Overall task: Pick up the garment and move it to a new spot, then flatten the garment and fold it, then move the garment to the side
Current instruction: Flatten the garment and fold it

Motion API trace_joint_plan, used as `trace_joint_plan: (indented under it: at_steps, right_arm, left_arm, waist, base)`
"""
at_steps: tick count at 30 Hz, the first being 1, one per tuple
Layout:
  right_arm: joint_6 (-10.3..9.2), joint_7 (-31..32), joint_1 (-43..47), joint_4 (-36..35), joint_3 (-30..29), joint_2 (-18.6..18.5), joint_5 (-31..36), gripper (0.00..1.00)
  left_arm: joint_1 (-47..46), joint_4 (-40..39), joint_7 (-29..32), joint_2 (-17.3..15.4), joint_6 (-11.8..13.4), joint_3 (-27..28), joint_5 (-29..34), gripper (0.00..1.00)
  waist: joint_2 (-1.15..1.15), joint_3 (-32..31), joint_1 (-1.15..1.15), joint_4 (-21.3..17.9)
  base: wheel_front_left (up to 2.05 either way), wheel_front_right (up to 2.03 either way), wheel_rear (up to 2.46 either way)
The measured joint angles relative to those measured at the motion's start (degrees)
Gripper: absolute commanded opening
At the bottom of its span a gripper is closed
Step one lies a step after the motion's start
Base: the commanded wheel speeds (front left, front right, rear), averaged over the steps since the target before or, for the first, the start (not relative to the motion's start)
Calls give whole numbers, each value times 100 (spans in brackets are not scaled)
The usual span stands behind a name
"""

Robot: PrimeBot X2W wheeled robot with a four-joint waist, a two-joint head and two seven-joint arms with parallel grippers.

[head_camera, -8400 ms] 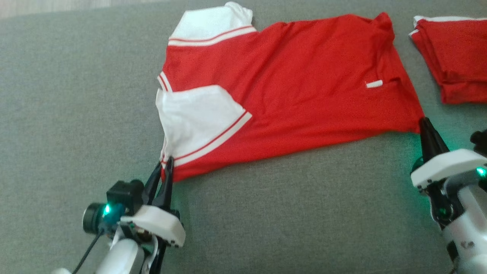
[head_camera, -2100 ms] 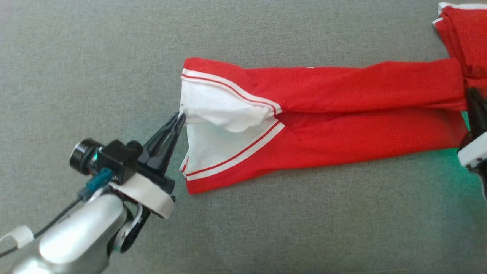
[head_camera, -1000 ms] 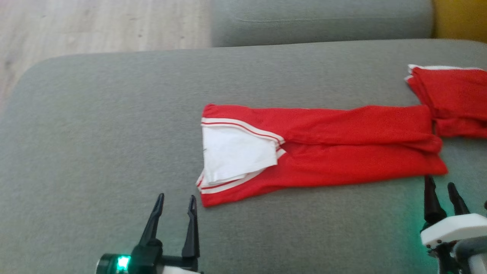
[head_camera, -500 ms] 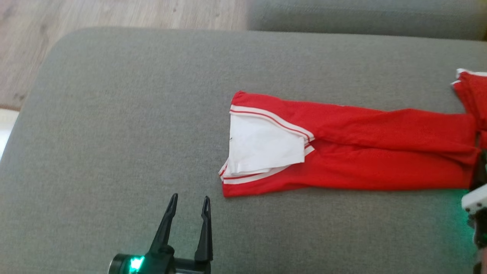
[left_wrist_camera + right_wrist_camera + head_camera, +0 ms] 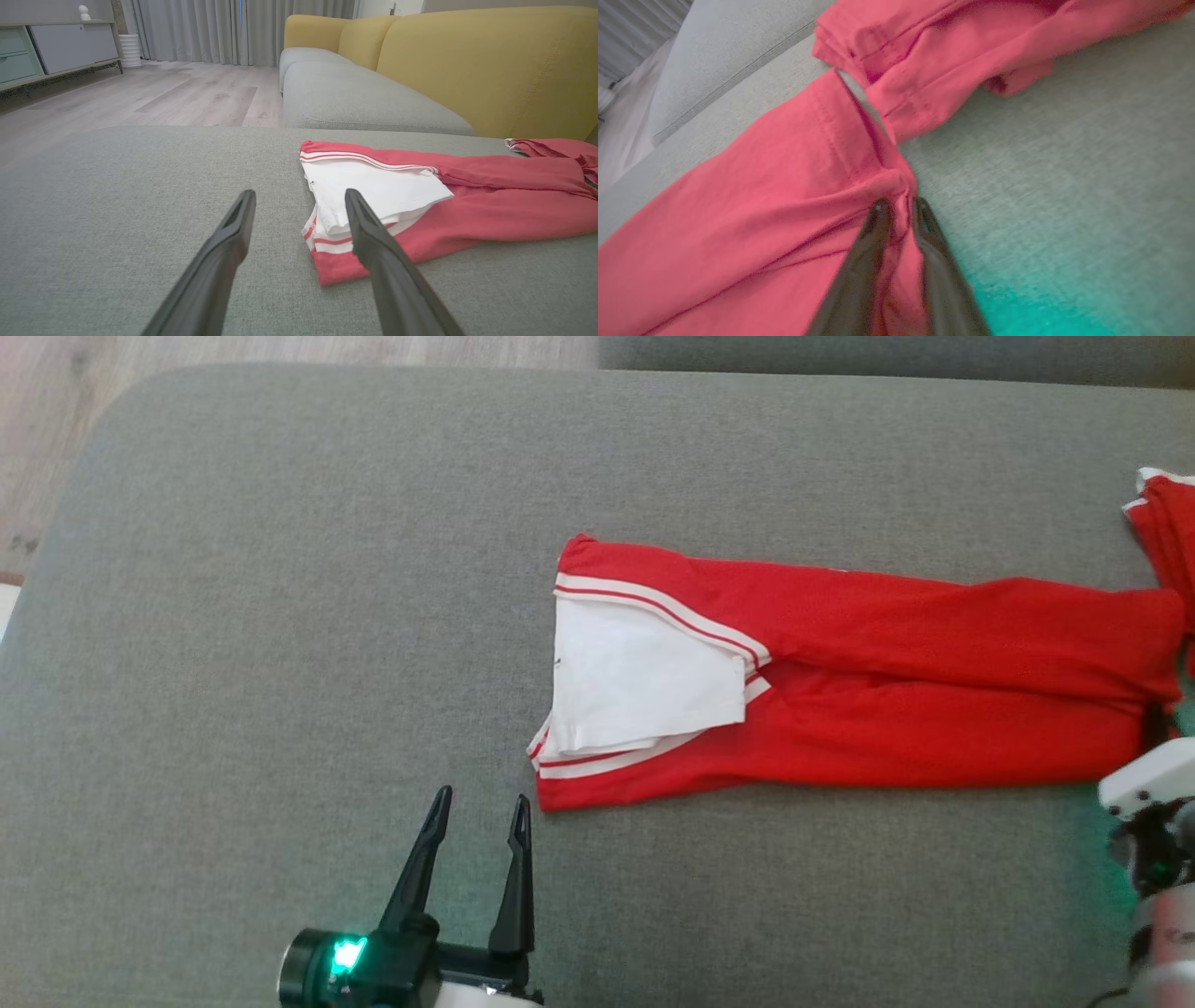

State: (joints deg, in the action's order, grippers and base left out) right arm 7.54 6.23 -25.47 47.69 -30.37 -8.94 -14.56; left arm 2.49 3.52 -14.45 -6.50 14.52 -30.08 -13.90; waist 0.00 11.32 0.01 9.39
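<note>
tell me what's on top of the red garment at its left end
A white sleeve lies folded flat on the garment, over a second layer edged with red-and-white stripes. The red fabric beneath them shows around them, lying flat in a narrow band.

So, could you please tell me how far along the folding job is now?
Done: the garment lies flattened on the grey cushion, long sides folded in to a narrow band, white sleeve on top. In hand: the right gripper pinches the hem end; the left gripper hangs open, clear of the cloth. Left: fold it across and move it aside, probably by the red pile.
</note>
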Motion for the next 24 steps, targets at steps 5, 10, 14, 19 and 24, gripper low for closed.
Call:
trace_joint_plan:
  at_steps: [5, 10, 14, 19, 24]
  right_arm:
    - [0, -57, 36, -49, 291, 91, -316, 0]
    - [0, -380, 288, -497, 840, 101, -719, 0]
    - [0, -434, 467, -1026, 1314, 75, -1082, 0]
    - [0, -480, 490, -1826, 1933, 45, -1419, 0]
    - [0, -387, 488, -2584, 2582, 118, -1571, 0]
  left_arm:
    - [3, 97, 0, 38, -100, 111, 97, 100]
    - [25, 145, 0, 73, -200, 257, 172, 100]
    - [47, 183, 0, 122, -299, 279, 244, 100]
    - [83, 230, 0, 153, -398, 353, 310, 100]
    - [161, 296, 0, 167, -450, 407, 342, 100]
  waist:
    - [0, -70, 0, -76]
    - [0, -226, -1, -181]
    - [0, -351, -1, -251]
    - [0, -448, -1, -204]
    - [0, -501, -1, -22]
  base:
    - [0, 0, 0]
    - [0, 0, 0]
    - [0, 0, 0]
    - [0, 0, 0]
    - [0, 0, 0]
